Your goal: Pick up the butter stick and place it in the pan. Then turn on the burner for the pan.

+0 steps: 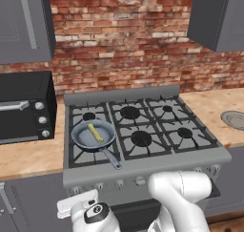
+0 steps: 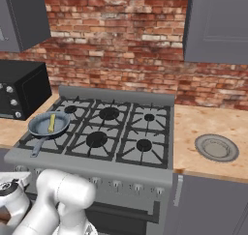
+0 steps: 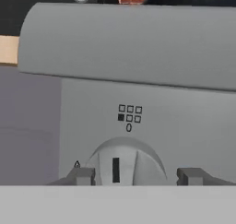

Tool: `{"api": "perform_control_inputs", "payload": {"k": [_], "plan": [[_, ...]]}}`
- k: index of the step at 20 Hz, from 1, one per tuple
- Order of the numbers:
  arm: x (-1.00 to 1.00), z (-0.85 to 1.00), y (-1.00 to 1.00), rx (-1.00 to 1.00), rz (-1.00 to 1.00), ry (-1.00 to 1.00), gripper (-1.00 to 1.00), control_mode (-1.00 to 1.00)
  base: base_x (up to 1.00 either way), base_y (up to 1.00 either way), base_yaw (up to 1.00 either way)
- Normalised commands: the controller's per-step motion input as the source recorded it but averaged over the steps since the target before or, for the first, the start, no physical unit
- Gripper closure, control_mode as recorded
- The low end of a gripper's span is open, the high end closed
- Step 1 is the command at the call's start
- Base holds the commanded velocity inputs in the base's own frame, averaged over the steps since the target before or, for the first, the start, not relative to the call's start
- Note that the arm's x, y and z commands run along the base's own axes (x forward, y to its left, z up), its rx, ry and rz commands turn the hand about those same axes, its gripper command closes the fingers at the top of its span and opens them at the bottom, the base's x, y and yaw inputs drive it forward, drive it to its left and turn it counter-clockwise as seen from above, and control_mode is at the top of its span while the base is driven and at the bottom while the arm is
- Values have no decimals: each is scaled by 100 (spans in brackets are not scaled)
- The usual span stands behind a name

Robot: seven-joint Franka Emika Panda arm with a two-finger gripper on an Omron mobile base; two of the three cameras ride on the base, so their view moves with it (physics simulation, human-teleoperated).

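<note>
The pale-yellow butter stick [image 1: 95, 132] [image 2: 51, 123] lies inside the pan [image 1: 80, 140] [image 2: 39, 129]. The pan stands on the stove's front-left burner with its dark handle [image 1: 112, 159] pointing toward the front edge. My hand [image 1: 93, 211] hangs low in front of the stove's left end. In the hand view my gripper [image 3: 137, 176] is open, with its fingertips [image 3: 85, 176] on either side of a grey knob [image 3: 124, 161] on the stove's front panel. The knob's dark bar points straight up at a "0" mark. A small burner diagram above it has the lower-left square filled.
A black toaster oven [image 1: 24, 107] stands on the wooden counter left of the stove. A flat grey plate [image 1: 236, 119] [image 2: 216, 147] lies on the counter to the right. More knobs [image 1: 139, 181] line the stove's front panel. Grey cabinets hang above.
</note>
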Motion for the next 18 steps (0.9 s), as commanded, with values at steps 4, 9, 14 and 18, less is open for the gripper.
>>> {"api": "perform_control_inputs", "payload": {"k": [4, 9, 14, 18], "plan": [[0, 0, 19, -24, 0, 0, 100, -100, 0, 0, 0], [-1, -1, 23, -27, 0, 0, 100, -100, 0, 0, 0], [-3, -3, 24, -29, 0, 0, 100, -100, 0, 0, 0], [-2, -8, 22, -28, 0, 0, 100, -100, 0, 0, 0]]}}
